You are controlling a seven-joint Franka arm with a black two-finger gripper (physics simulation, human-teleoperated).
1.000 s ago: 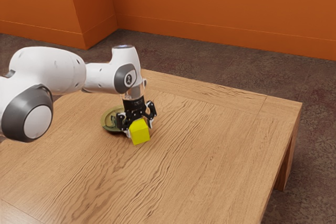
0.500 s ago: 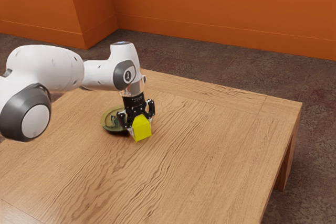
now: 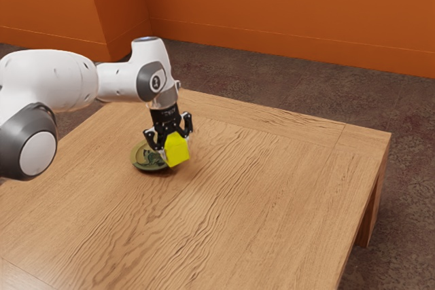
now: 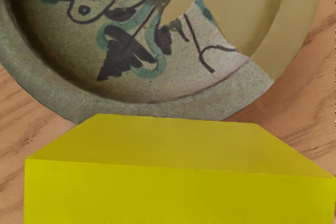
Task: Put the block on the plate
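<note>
Where the block [image 3: 177, 151] hangs: centre-left of frame, aloft
Gripper [image 3: 175, 142]: pinching the block, pickup done!
Plate [image 3: 140, 162]: just left in frame, no block aboard; final shift, lowering, release to come

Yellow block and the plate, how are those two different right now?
The block is boxy, while the plate is round. The block is plain yellow; the plate has a dark and teal design on muted green and tan. The block is held in the gripper, whereas the plate rests on the table.
</note>
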